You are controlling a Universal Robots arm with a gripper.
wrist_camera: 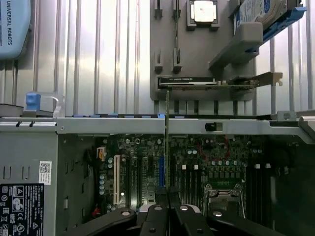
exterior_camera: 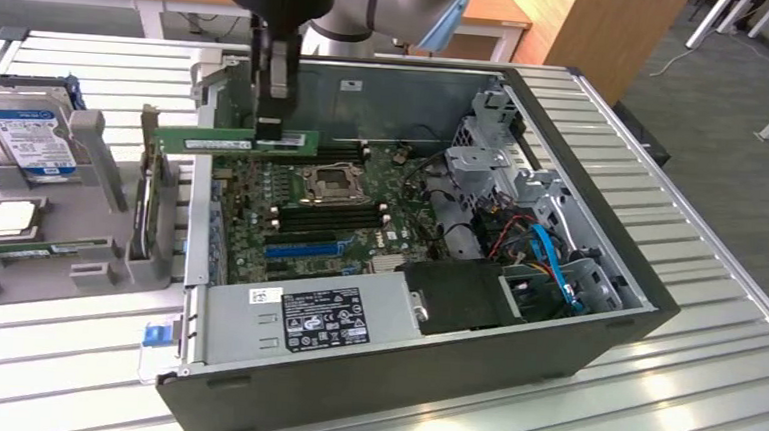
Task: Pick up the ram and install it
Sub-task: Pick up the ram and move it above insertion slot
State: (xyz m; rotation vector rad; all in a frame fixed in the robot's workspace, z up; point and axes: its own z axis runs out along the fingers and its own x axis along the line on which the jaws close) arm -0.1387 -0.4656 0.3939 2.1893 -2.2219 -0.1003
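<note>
— Black fingers (wrist_camera: 155, 219) sit closest; what have they got?
— They belong to the gripper (exterior_camera: 269, 128), clamped tight on the ram (exterior_camera: 236, 142); that green stick hangs level above the motherboard (exterior_camera: 297, 225), over its far part near the case wall (exterior_camera: 365, 89).
— Anything around it?
— Below, the processor socket (exterior_camera: 329, 182) and black memory slots (exterior_camera: 324, 217); power supply (exterior_camera: 311, 316) in front; blue cable (exterior_camera: 549, 261) on the exterior view's right; outside, a grey tray (exterior_camera: 88, 268) carries a hard drive (exterior_camera: 22, 133), a chip (exterior_camera: 8, 218) and a card (wrist_camera: 197, 82).
</note>
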